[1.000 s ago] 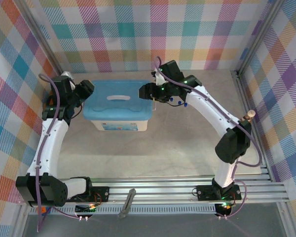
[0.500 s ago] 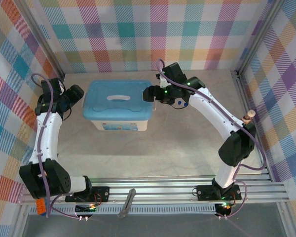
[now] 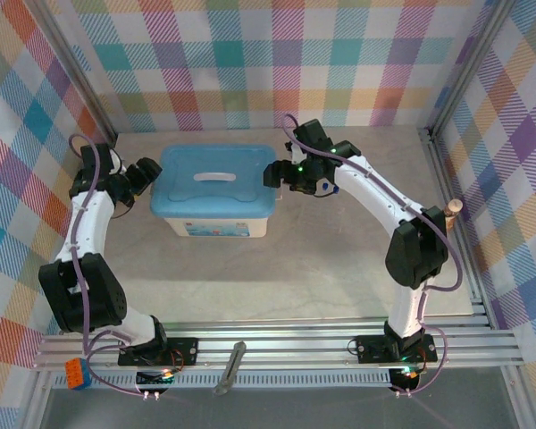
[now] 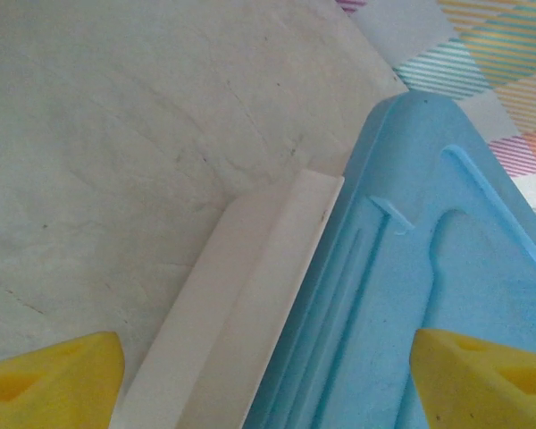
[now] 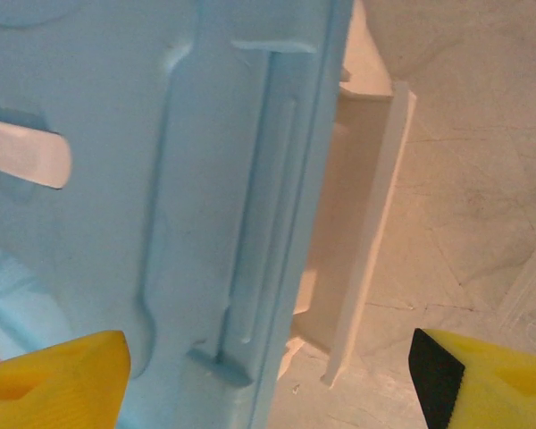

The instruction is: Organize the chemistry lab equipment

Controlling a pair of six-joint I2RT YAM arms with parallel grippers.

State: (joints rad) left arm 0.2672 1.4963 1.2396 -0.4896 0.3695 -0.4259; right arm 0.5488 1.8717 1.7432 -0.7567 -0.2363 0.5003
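No beakers, flask, tubes or tweezers can be seen; the storage box is closed. The box has a white body (image 3: pixel 250 227) and a light-blue lid (image 3: pixel 216 179) with a white handle slot, and it stands at the back of the table, left of the middle. My left gripper (image 3: pixel 147 172) is open at the box's left end; its yellow fingertips straddle the white side flap (image 4: pixel 250 295) and the lid edge (image 4: pixel 411 250), gripper (image 4: pixel 268 380). My right gripper (image 3: pixel 272 174) is open at the box's right end, gripper (image 5: pixel 268 380), with the lid rim (image 5: pixel 277 179) and white flap (image 5: pixel 366 223) between its fingers.
A small brown-and-white bottle-shaped figure (image 3: pixel 450 209) stands by the right rail. A slim grey piece (image 3: pixel 230 366) lies on the front aluminium rail (image 3: pixel 295 344). Checked walls close in the table on three sides. Bare table (image 3: pixel 277 277) lies in front of the box.
My left arm has folded back toward the left wall, and its gripper now sits lower at the box's left end. My right gripper has shifted slightly right and down at the right end.
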